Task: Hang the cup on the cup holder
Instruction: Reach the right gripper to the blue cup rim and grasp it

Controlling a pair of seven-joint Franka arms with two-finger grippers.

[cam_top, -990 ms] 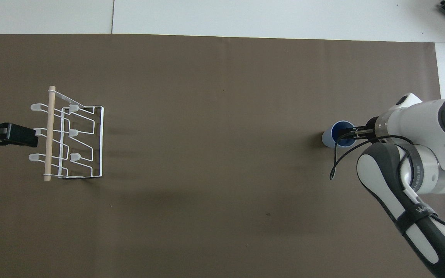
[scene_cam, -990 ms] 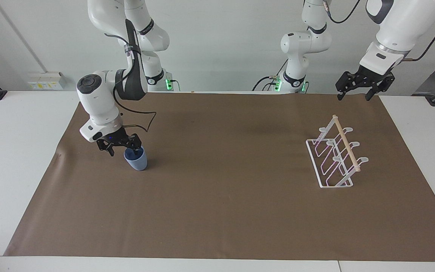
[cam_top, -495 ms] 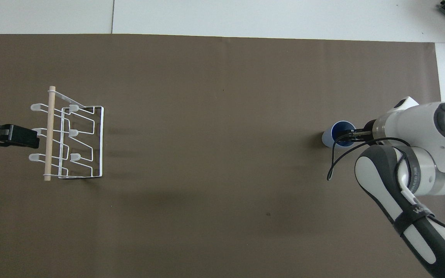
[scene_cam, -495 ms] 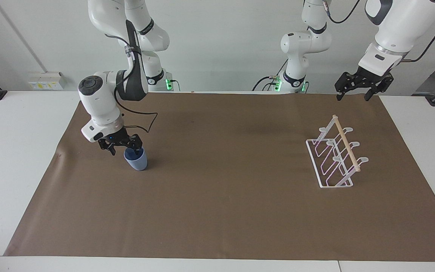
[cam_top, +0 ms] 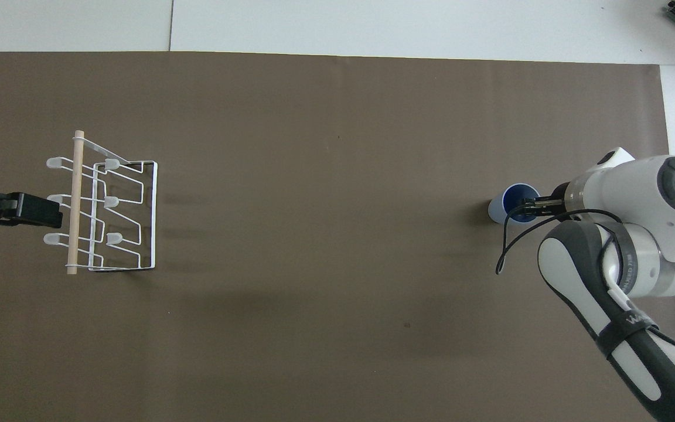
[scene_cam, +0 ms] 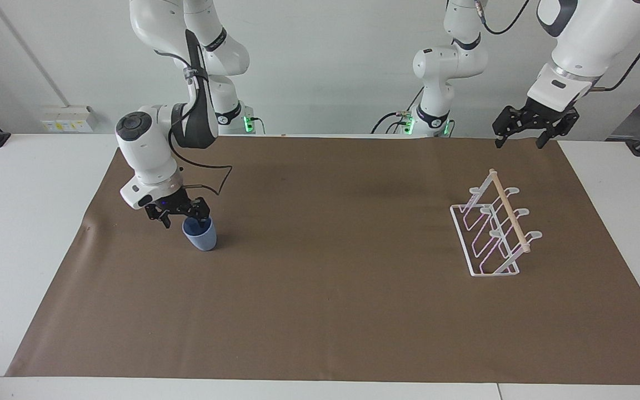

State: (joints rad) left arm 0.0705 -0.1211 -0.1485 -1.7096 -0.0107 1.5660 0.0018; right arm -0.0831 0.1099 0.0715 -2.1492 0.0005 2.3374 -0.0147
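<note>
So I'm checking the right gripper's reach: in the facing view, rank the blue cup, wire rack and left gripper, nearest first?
1. Small light-blue plastic cup: right under the right gripper, at the right arm's end.
2. White wire cup holder with wooden dowel: toward the left arm's end.
3. Left gripper: raised, waiting at that end.

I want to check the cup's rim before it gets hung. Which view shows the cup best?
The overhead view: it looks straight into the cup, showing most of its round rim and dark inside, with the right gripper at one edge. The facing view shows its tapered side standing upright on the brown mat.
</note>
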